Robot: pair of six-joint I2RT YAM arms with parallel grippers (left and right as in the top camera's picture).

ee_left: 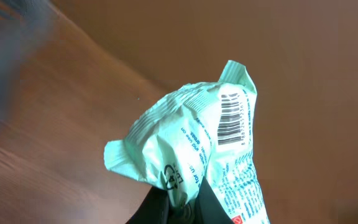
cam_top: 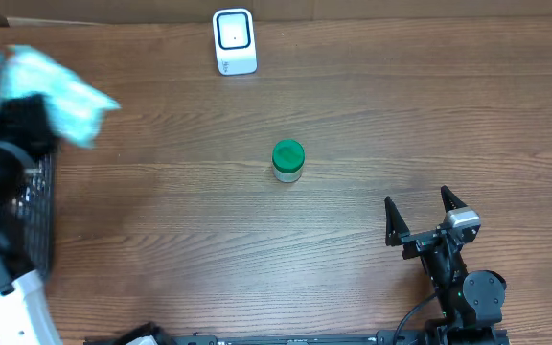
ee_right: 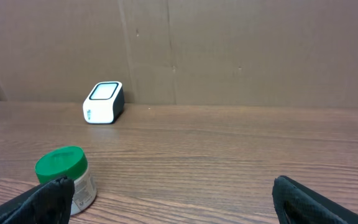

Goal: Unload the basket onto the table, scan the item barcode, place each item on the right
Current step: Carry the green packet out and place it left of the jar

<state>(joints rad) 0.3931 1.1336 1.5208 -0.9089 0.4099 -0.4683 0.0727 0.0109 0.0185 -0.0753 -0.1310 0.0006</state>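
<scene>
**Packet aloft in left claw; scanner at far edge**

Pale green packet (ee_left: pixel 197 143) fills the left wrist view. It is crumpled, and its barcode (ee_left: pixel 229 118) is on the side turned to that camera. The left claw (ee_left: pixel 180 210) is clamped tight on the packet's lower end; only its dark fingertips show at the bottom of the frame.

From overhead the packet is raised and blurred over the far left corner of the tabletop (cam_top: pixel 372 105). It sits above a grey plastic basket (cam_top: pixel 34 211) that runs along the left edge.

Open wood runs across the middle and out to the right edge.

- **Scanner** (cam_top: pixel 234 41): stands at the far edge, left of centre, against the cardboard wall (ee_right: pixel 229 50). It is well apart from the packet, off to the packet's right.
- **Green-lidded jar** (cam_top: pixel 287 160): upright near centre, between the scanner and the right claw (cam_top: pixel 418 205).
- **Right claw**: low at the near right, jaws spread wide, holding nothing. In its wrist view the jar stands just beyond its left finger; whether they touch I cannot tell.
</scene>
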